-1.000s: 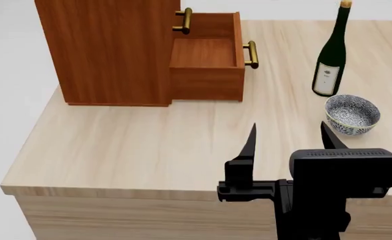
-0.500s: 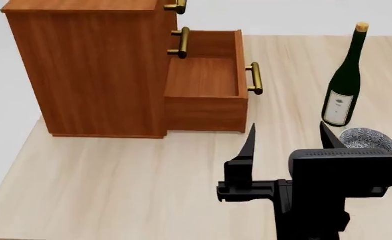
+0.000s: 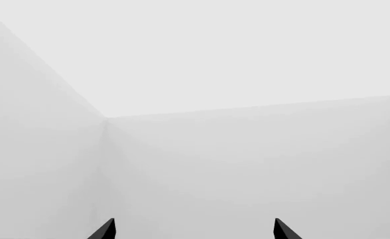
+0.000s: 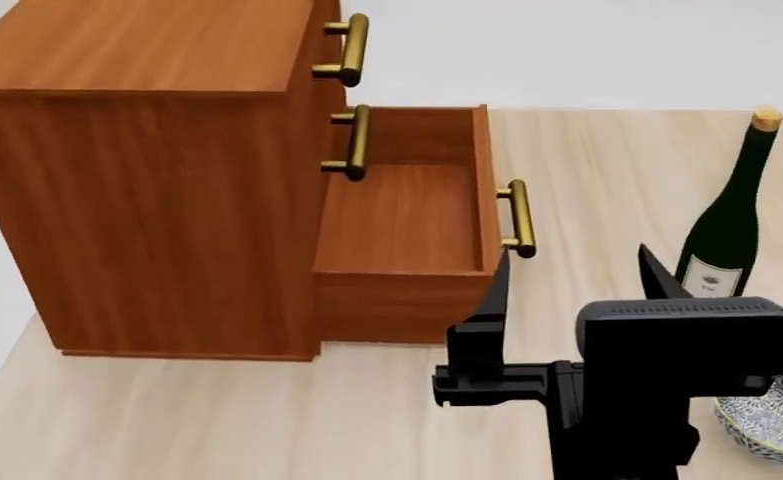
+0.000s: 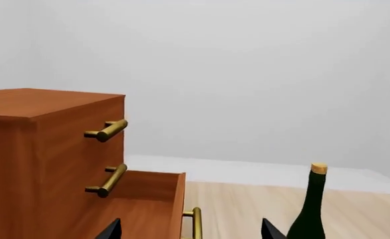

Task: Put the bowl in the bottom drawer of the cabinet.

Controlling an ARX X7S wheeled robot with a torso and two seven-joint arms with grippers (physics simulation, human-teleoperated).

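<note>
Nearest, the right gripper [image 4: 575, 268] stands spread wide, holding nothing. At four o'clock from it the bowl [image 4: 774, 420], white with blue-grey pattern, sits on the table [image 4: 231, 420]. At eleven o'clock the bottom drawer [image 4: 405, 220] of the cabinet [image 4: 151, 200] stands pulled out. The left gripper [image 3: 193, 230] gapes wide.

We are seeing the bowl [image 4: 778, 428] only partly, at the table's right edge: the right gripper [image 4: 571, 285] is covering its far left side and the picture's edge is cutting it off.
</note>
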